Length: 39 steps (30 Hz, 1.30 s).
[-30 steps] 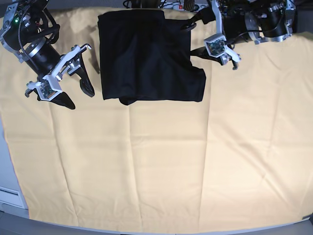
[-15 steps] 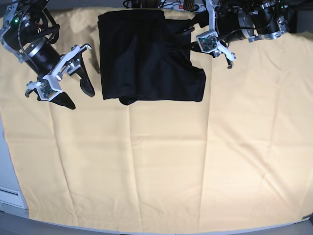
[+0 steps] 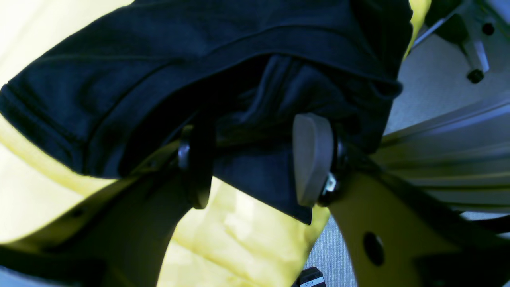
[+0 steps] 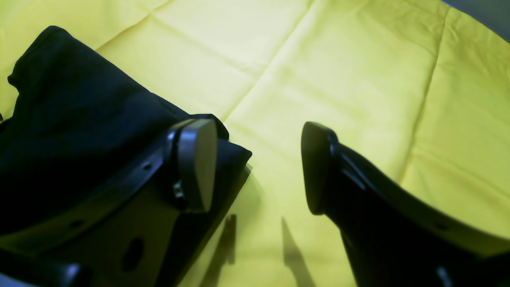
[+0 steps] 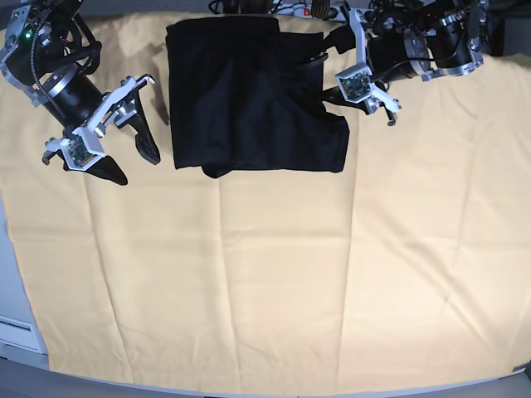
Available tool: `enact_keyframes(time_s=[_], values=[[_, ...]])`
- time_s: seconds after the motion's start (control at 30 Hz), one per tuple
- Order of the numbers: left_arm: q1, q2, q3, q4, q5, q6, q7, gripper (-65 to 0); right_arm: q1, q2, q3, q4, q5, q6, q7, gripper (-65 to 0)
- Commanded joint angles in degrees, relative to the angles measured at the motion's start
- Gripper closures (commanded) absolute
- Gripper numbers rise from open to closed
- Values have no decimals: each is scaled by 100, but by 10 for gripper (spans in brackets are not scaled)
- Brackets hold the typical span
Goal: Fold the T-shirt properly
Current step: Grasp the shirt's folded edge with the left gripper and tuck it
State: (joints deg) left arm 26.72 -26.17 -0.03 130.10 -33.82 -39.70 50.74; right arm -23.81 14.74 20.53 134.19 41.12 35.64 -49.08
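T-shirt lies partly folded at the far edge of the yellow cloth, between both arms. Left gripper sits at the shirt's sleeve-side edge, fabric bunched between its spread fingers; can't tell if it's actually gripping. Right gripper hovers wide open and empty just beside the shirt's other edge.

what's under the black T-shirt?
The T-shirt lies on the yellow cloth, which shows all around it. Whatever lies beneath the cloth is covered. Left gripper straddles a shirt edge.
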Motion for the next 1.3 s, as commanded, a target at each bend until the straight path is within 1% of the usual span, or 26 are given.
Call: enact_keyframes(time_s=[0.0,0.23,0.27,0.3,0.37,0.4,0.5,0.63,0.73,0.87,0.93,1.03,1.13,1.2,1.27], values=[[-44,-33,72,13,-33,-30,-146,-330,17,52,42,81,103,11,153,-358],[-330,-35,890,-304,619,-30,-149,-323,17,52,44,81,98,11,153,-358],[-358,-35,946,-304,680,-30,-144,-290,17,52,44,81,98,11,153,-357],[-363,-35,955,-302,708,-30,-146,-224,17,52,44,81,98,11,153,-357],[-372,-35,940,-271,708,-30,-142,-54,15,52,44,81,96,11,153,-357],[-372,-35,920,-245,708,-30,-140,0,17,52,44,81,96,11,153,-357],[-369,-39,754,-111,704,-30,-131,0,17,52,44,81,98,11,153,-357],[-367,-125,348,4,684,-30,-116,0,15,52,44,81,96,11,153,-357],[-339,-192,26,4,525,-30,-83,0,17,52,46,81,94,11,153,-357],[-201,-192,-350,4,2,-30,205,0,17,52,46,81,94,11,153,-357],[-92,-192,-507,4,-149,-30,376,0,17,52,46,81,96,13,153,-357],[70,-192,-745,4,-160,-30,671,0,17,52,46,81,96,13,153,-357],[157,-192,-1088,4,-160,-28,782,0,17,52,46,81,98,13,153,-357],[216,-190,-1355,4,-168,509,782,0,17,52,46,81,98,11,153,-357],[295,-190,-1598,4,-328,942,782,0,17,52,46,81,98,11,153,-357]])
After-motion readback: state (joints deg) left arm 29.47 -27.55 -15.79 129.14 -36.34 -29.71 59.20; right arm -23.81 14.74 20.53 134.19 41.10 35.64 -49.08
